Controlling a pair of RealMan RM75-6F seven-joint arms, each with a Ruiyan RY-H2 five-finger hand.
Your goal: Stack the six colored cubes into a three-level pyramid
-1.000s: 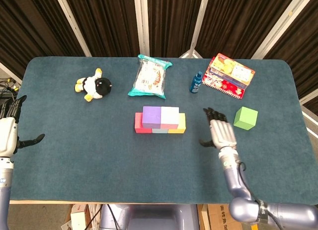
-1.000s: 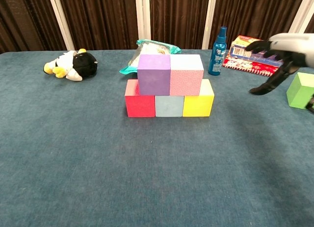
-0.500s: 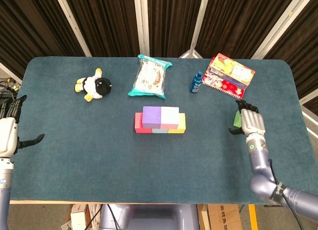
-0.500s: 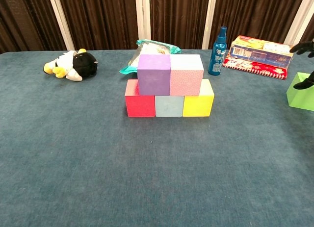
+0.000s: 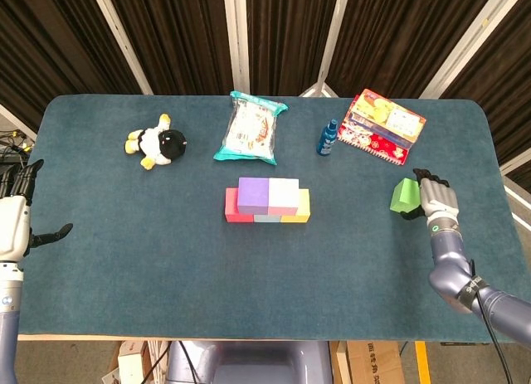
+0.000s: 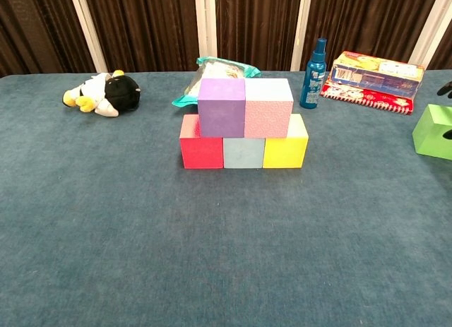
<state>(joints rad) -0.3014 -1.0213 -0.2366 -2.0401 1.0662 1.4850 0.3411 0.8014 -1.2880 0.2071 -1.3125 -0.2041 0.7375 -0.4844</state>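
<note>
Right robot hand (image 5: pixel 437 199) on last cube, 5 of 6 stacked.

Green cube (image 5: pixel 404 196) at 3 o'clock of pyramid (image 5: pixel 267 200), well apart, on bench (image 5: pixel 166 260). Right robot hand pressed against its right side, fingers behind far side, thumb at near side; actual closure: cannot tell. Placed there likely to wrap for lift. Base red (image 6: pixel 200 145), grey-blue (image 6: pixel 243 152), yellow (image 6: pixel 286 147); level 2 purple (image 6: pixel 221 106) and pink (image 6: pixel 268 106) touching, flat seam ready for cap. Left robot hand (image 5: pixel 14 221) at 9 o'clock edge, open, fingers spread, holding nothing, parked clear.
</note>
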